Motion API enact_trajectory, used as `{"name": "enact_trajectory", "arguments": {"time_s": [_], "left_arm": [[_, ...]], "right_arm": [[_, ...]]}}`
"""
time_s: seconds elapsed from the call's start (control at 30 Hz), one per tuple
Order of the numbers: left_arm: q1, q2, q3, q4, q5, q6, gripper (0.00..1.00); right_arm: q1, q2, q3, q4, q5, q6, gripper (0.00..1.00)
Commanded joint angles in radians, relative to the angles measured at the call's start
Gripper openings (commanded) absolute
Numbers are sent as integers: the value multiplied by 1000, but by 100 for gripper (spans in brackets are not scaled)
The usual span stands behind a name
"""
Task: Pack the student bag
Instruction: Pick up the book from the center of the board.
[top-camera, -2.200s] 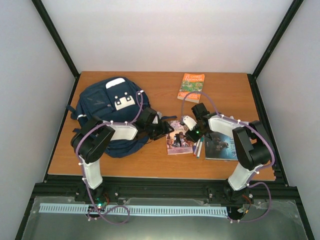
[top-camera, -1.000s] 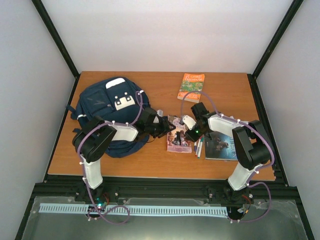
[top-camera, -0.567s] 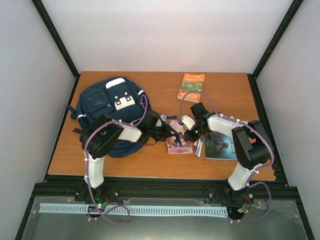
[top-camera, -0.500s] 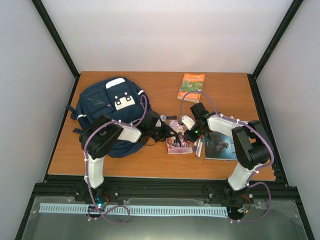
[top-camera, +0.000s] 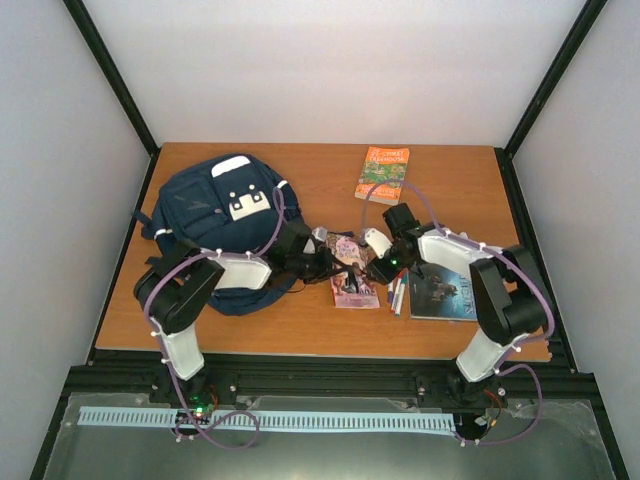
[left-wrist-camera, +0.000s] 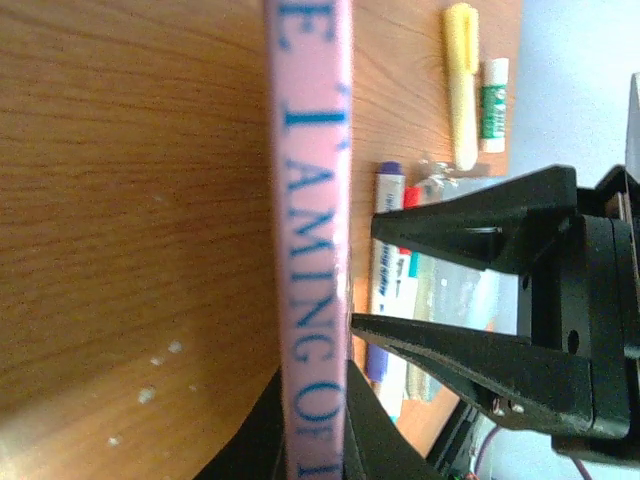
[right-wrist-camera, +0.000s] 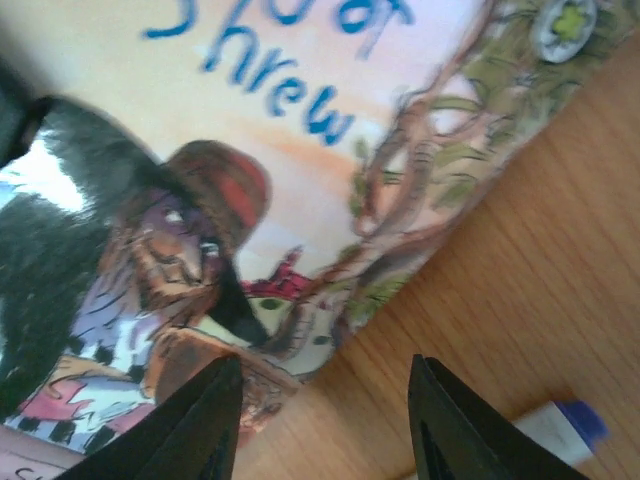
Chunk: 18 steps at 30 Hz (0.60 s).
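The student bag (top-camera: 212, 212), navy with a white patch, lies at the table's left. A pink-spined picture book (top-camera: 351, 279) lies beside it, its left edge tipped up. My left gripper (top-camera: 328, 262) is shut on that book's spine (left-wrist-camera: 312, 200), one finger (left-wrist-camera: 372, 432) on each side. My right gripper (top-camera: 377, 269) is open at the book's right edge. In the right wrist view the cover (right-wrist-camera: 250, 200) fills the upper left, and the corner sits by the left finger (right-wrist-camera: 195, 425) of the open gripper (right-wrist-camera: 320, 425).
An orange book (top-camera: 383, 174) lies at the back. A dark blue book (top-camera: 446, 290) and several pens (top-camera: 396, 296) lie right of the pink book. A yellow highlighter (left-wrist-camera: 460, 80) and a glue stick (left-wrist-camera: 493, 95) rest on the wood (top-camera: 300, 320).
My left gripper has closed on the pink book's spine and drawn back toward the bag, tipping the book's left edge up. My right gripper's jaws have widened.
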Motion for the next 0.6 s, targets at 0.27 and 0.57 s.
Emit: {"name": "enact_trajectory", "arguments": {"time_s": [0.27, 0.57], "left_arm": [[13, -309, 198, -453, 14, 308, 1], [57, -397, 303, -518, 182, 459, 1]], "right_arm": [[-210, -386, 24, -11, -312, 27, 84], [-328, -405, 110, -77, -765, 52, 100]]}}
